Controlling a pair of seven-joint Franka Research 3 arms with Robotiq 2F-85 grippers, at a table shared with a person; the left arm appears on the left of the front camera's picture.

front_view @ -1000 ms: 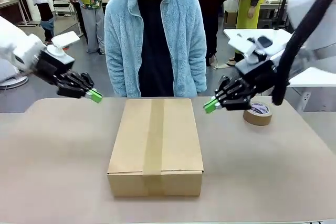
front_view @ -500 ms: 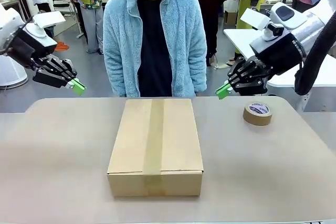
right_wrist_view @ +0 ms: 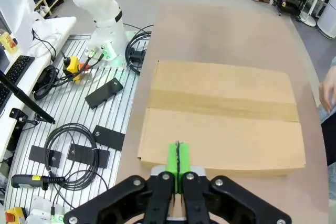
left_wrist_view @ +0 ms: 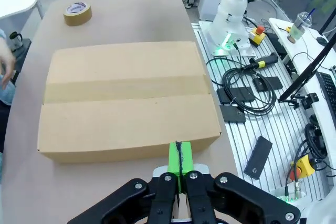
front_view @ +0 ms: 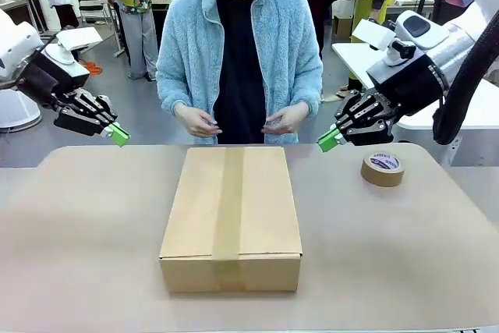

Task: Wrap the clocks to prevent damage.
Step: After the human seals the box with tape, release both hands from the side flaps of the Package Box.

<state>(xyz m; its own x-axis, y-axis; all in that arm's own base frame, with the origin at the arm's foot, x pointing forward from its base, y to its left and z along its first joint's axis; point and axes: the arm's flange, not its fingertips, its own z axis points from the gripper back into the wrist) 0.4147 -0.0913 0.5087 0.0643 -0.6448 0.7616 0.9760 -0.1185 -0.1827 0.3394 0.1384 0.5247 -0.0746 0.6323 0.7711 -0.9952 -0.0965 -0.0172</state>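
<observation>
A closed cardboard box (front_view: 231, 216), sealed with a strip of brown tape along its top, sits in the middle of the table. The clocks are hidden. My left gripper (front_view: 119, 135) hangs shut and empty above the table's far left corner, well clear of the box. My right gripper (front_view: 327, 141) is shut and empty too, raised off the box's far right corner. The left wrist view looks past the shut green pads of my left gripper (left_wrist_view: 180, 156) down onto the box (left_wrist_view: 126, 100). The right wrist view does the same over my right gripper (right_wrist_view: 178, 157) and the box (right_wrist_view: 223, 114).
A brown tape roll (front_view: 382, 168) lies on the table at the right, below my right gripper. The person stands at the far edge with both hands (front_view: 199, 122) held up just behind the box. Cables and gear lie on the rack beside the table (left_wrist_view: 247, 93).
Both grippers have risen and drawn outward from the box's far corners, staying shut. The person's hands have come up in front of their body behind the box.
</observation>
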